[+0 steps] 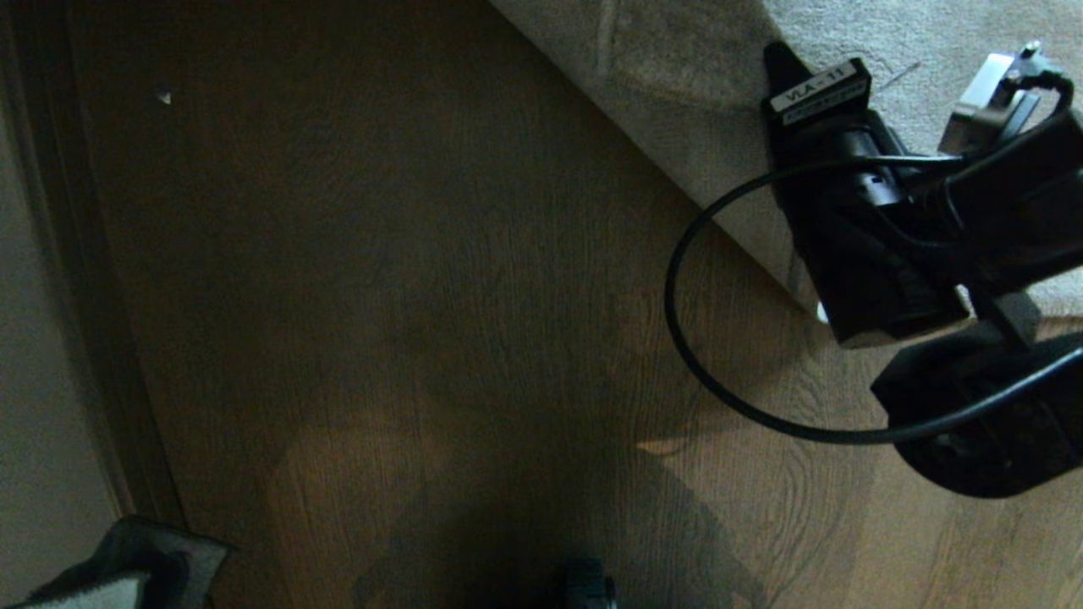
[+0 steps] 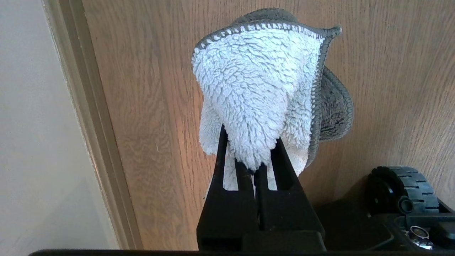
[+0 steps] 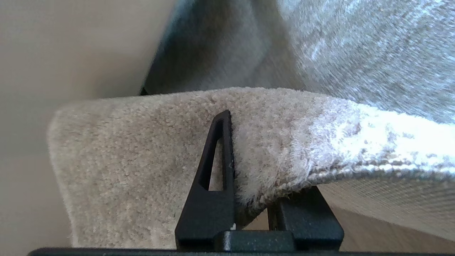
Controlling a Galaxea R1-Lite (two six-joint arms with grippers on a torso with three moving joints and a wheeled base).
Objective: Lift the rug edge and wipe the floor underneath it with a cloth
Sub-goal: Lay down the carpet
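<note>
My right gripper (image 1: 787, 85) is shut on the rug edge (image 1: 643, 144), the hemmed border of a light grey-beige shaggy rug at the upper right. In the right wrist view one finger (image 3: 217, 170) lies on the pile and the other sits under the rug edge (image 3: 284, 185), which is raised off the floor (image 3: 355, 224) with its woven underside showing. My left gripper (image 2: 251, 149) is shut on the cloth (image 2: 256, 81), a fluffy pale rag with a grey hem, held above the brown wood floor (image 2: 160, 106). The cloth (image 1: 110, 584) shows at the lower left corner of the head view, far from the rug.
A pale wall and baseboard (image 1: 34, 338) run along the left side of the floor (image 1: 423, 296). A black cable (image 1: 677, 321) loops out from the right arm. A wheel of my base (image 2: 405, 188) is close to the left gripper. A small speck (image 1: 163, 97) lies on the floor.
</note>
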